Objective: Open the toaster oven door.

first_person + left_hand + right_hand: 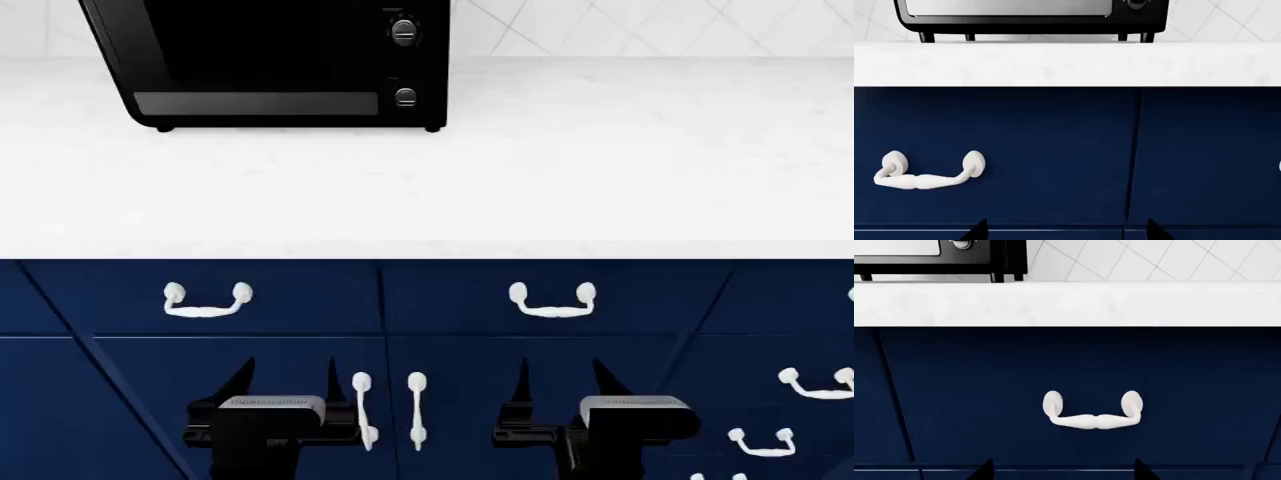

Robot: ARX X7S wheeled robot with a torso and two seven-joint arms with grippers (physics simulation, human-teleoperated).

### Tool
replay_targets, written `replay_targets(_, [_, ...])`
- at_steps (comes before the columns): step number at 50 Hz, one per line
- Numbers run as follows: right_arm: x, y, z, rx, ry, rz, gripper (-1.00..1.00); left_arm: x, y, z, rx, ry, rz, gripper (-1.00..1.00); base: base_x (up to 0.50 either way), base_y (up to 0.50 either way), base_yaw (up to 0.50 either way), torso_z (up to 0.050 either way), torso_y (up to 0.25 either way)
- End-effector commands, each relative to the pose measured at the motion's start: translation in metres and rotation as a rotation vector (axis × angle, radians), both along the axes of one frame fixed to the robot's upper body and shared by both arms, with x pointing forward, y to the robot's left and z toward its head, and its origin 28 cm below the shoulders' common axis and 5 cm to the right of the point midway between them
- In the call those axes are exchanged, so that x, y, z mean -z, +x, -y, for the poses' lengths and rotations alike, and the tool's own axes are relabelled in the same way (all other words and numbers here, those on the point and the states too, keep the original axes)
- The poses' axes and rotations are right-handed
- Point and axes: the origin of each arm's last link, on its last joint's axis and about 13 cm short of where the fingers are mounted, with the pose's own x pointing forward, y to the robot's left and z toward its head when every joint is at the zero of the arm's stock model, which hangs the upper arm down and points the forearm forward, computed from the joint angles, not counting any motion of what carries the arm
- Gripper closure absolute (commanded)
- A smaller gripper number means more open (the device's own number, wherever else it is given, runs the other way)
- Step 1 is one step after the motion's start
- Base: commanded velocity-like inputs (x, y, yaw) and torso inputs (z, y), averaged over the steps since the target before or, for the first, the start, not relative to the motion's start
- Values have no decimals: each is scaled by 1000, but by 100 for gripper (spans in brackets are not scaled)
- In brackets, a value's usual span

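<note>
Nothing done yet as far as I can see: the toaster oven [274, 62] sits at roughly 11 o'clock in my head view, at the back of the white tabletop [561, 170], and the toaster oven door [254, 60] looks shut, flush with the front, though the top of the box is cropped so I can't confirm the handle's position. Knobs [404, 32] run down its right side. Both arms are parked low in front of the navy cabinets [441, 300], well below the tabletop edge. Left pincer [287, 385] is at about 7 o'clock, right pincer [558, 385] at about 5 o'clock; each shows two dark fingertips spread apart with nothing between them, so I read both as open and empty. Left wrist view sees the oven's underside, feet and the lower door edge [1007, 10] above the counter lip, plus a white drawer pull [927, 172]; right wrist view only catches the oven's right corner [941, 257] and another pull [1093, 412]. All that's left is basically everything: raise an arm, likely the left since the oven is on that side, reach over the tabletop, find the bar handle, grip it and swing the door open.
</note>
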Motion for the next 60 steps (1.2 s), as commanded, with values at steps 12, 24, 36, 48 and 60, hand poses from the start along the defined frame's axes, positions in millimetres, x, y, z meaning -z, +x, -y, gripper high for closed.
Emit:
replay_targets(12, [0, -1, -1, -4, 2, -3, -100, -3, -1, 2, 25, 10, 5, -100, 0, 0, 0, 0, 0])
replay_targets(24, [-1, -1, -1, -3, 14, -2, -100, -9, -2, 4, 47, 3, 14, -100, 0, 0, 0, 50, 0])
replay_targets(36, [-5, -1, -2, -7, 21, 5, -100, -11, -3, 4, 54, -1, 20, -100, 0, 0, 0, 50, 0])
replay_targets(48, [-43, 27, 6, 10, 10, 110, -100, -60, 15, -12, 48, -1, 75, -100, 0, 0, 0, 50, 0])
replay_targets(60, [-79, 54, 14, -6, -29, 178, -100, -114, 40, -28, 69, 33, 118, -100, 0, 0, 0, 25, 0])
